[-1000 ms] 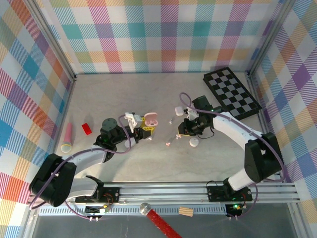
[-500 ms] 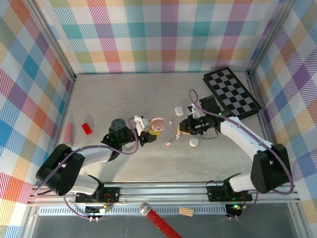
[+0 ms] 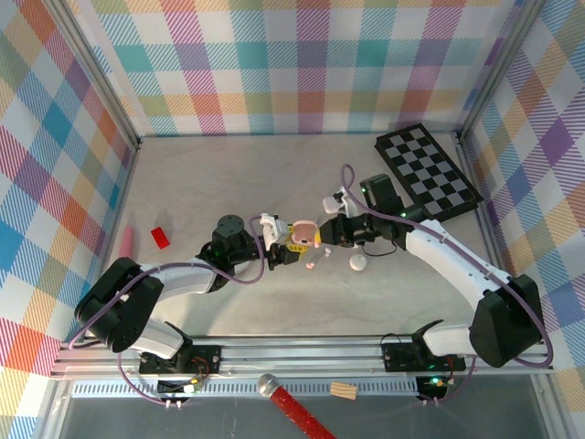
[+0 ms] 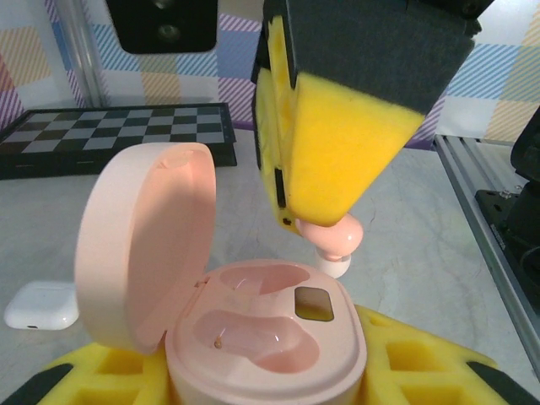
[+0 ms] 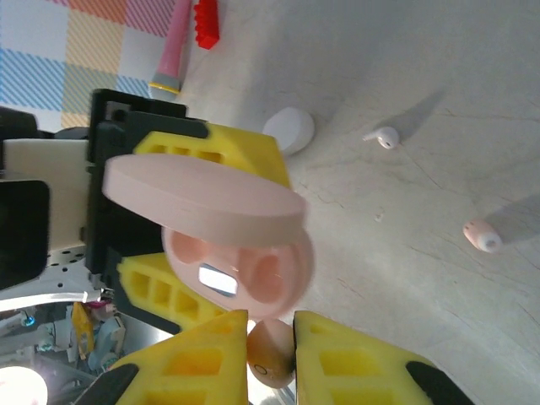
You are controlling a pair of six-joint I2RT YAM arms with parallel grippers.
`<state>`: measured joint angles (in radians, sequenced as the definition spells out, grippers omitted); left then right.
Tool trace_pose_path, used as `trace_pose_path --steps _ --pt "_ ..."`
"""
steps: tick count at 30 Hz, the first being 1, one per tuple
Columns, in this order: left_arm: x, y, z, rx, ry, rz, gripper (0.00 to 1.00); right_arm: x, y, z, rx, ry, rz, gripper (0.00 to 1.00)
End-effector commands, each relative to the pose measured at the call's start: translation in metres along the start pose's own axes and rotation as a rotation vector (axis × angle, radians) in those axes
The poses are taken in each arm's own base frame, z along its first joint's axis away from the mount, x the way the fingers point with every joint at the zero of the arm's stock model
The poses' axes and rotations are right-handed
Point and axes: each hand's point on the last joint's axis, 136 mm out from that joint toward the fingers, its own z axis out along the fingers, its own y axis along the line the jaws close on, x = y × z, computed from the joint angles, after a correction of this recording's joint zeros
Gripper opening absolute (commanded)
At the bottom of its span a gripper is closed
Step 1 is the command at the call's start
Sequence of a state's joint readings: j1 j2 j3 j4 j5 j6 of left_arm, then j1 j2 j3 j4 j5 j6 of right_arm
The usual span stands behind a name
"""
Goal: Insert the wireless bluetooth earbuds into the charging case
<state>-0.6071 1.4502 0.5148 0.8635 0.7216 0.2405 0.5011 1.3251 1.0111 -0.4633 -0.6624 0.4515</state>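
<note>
Right claw point(image 5: 270, 333) pinches a pink earbud point(image 4: 332, 239) just above the open pink case point(image 4: 337, 364), which my left claw point(image 3: 292, 245) grips. I'm at insertion; next, I'd judge, lower it squarely into the empty socket point(image 4: 253, 283).

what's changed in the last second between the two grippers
The left gripper carried the open pink case rightward; the right gripper, shut on a pink earbud, moved left until the bud hangs just above it. Both grips held; the white case and chessboard stayed put.
</note>
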Motion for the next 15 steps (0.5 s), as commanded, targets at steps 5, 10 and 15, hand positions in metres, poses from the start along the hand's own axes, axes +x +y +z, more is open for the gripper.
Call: trace_pose_path --steps 5,10,15 --pt "-0.0051 -0.0067 0.0047 0.051 -0.004 0.030 0.37 -0.0169 0.0261 -0.0062 -0.025 -0.054 -0.143 0.17" --pt "-0.0049 -0.0099 0.0056 0.072 -0.004 0.028 0.37 -0.0207 0.0252 -0.0031 -0.012 -0.056 -0.158 0.17" --pt "-0.0072 -0.0112 0.0055 0.078 -0.008 0.030 0.37 -0.0226 0.0247 0.0020 -0.025 -0.046 -0.157 0.17"
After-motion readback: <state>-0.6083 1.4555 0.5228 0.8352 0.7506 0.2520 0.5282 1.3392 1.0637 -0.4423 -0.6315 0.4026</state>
